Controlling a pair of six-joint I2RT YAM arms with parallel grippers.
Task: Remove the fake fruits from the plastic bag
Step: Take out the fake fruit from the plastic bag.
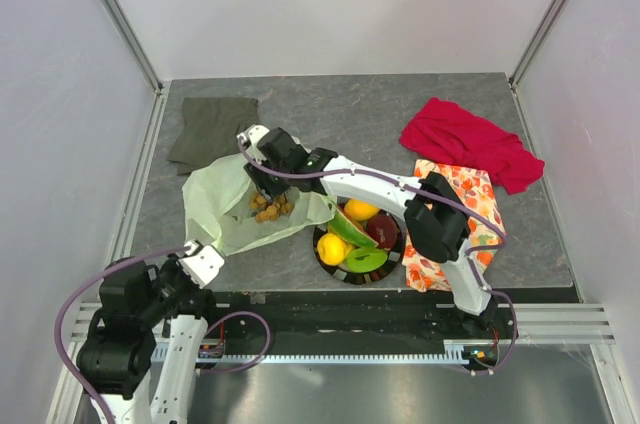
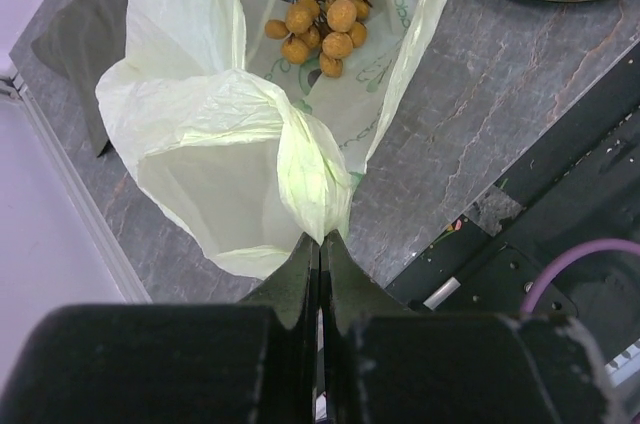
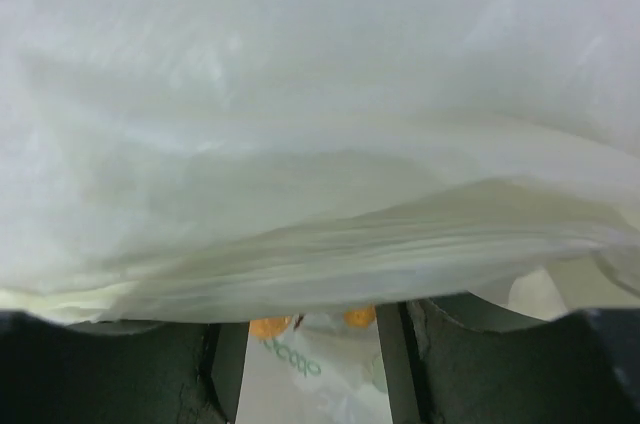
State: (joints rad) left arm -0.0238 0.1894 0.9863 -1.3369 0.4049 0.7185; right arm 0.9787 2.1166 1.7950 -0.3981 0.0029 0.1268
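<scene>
The pale yellow-green plastic bag (image 1: pixel 225 212) lies open at the left of the table. A brown grape-like cluster (image 1: pixel 270 208) rests inside it, also showing in the left wrist view (image 2: pixel 320 29). My left gripper (image 2: pixel 322 240) is shut on the bag's near edge, pinching a fold. My right gripper (image 1: pixel 262 182) reaches into the bag's mouth, right over the cluster. In the right wrist view a sheet of the bag (image 3: pixel 300 124) hides its fingertips. Its fingers (image 3: pixel 480 369) stand apart, with two grapes (image 3: pixel 270 325) showing between them. The fingers do not hold the cluster. The lemon (image 1: pixel 331 248), green fruit (image 1: pixel 365 260), melon slice (image 1: pixel 350 228) and dark red fruit (image 1: pixel 382 231) lie on the plate (image 1: pixel 325 262).
An olive-grey folded cloth (image 1: pixel 212 129) lies behind the bag. A red cloth (image 1: pixel 465 139) is at the back right, with an orange-flowered cloth (image 1: pixel 470 206) in front of it, beside the plate. The black rail (image 1: pixel 350 309) runs along the near edge.
</scene>
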